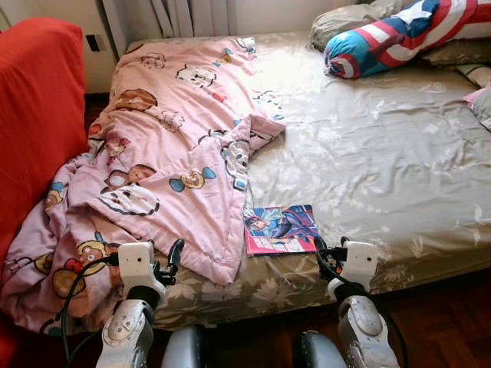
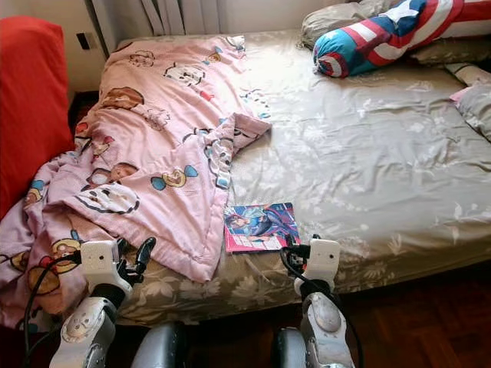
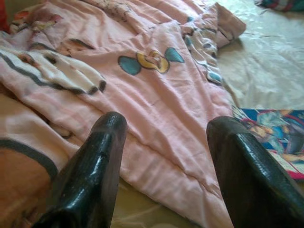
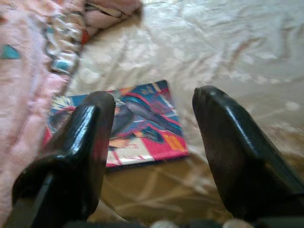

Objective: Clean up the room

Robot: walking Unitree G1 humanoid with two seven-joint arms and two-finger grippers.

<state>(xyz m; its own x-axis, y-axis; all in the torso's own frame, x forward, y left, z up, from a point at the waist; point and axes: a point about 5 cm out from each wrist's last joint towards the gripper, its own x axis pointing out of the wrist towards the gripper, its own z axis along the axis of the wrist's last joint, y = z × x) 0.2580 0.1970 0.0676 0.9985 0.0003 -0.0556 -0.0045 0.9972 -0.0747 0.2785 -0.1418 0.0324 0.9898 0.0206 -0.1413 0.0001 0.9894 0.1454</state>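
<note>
A pink cartoon-print quilt (image 1: pixel 165 153) lies crumpled over the left half of the bed and spills off its left front corner. A colourful comic book (image 1: pixel 281 228) lies flat on the beige sheet near the bed's front edge, its left edge by the quilt's hem. My left gripper (image 1: pixel 170 261) is open at the bed's front, just short of the quilt's hem (image 3: pixel 180 161). My right gripper (image 1: pixel 328 257) is open too, hovering just right of and before the comic book (image 4: pixel 126 121). Nothing is held.
The bed (image 1: pixel 383 153) with its beige floral sheet stretches to the right. A star-and-stripe bolster (image 1: pixel 391 34) and pillows lie at the head. A red chair (image 1: pixel 34 115) stands at the left, against the quilt. Dark wooden floor (image 1: pixel 445 322) shows in front.
</note>
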